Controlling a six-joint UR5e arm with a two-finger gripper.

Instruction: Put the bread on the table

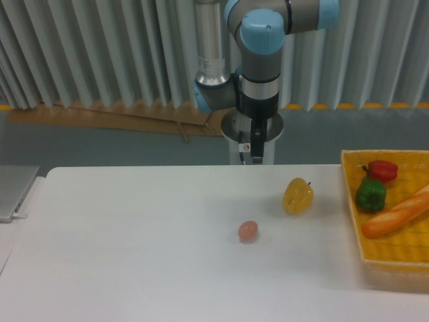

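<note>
A white table [134, 255] with rounded corners fills the lower part of the view. Behind it stands a grey and light-blue robot arm [258, 54], mounted at the table's far edge in front of a wall of grey vertical slats. The arm points straight down, and its dark claw [255, 153] hangs high above the far edge of the table, near the middle. The claw is seen edge-on and holds nothing; whether its fingers are apart or together cannot be told.

At the right edge sits a yellow woven tray [355, 201], partly cut off by the frame. The bread [397, 216], a long orange-brown loaf, lies slanted inside the tray, its lower end toward the tray's left wall and its upper end running out of view to the right. Just beyond it in the tray are a green pepper [370, 194] and a red pepper [382, 170], close together.

On the bare table, left of the tray, stands a yellow pepper [297, 196]. A small pinkish egg-shaped thing [248, 231] lies nearer the front, to the pepper's left. A grey flat object [13, 191] shows at the far left.
</note>
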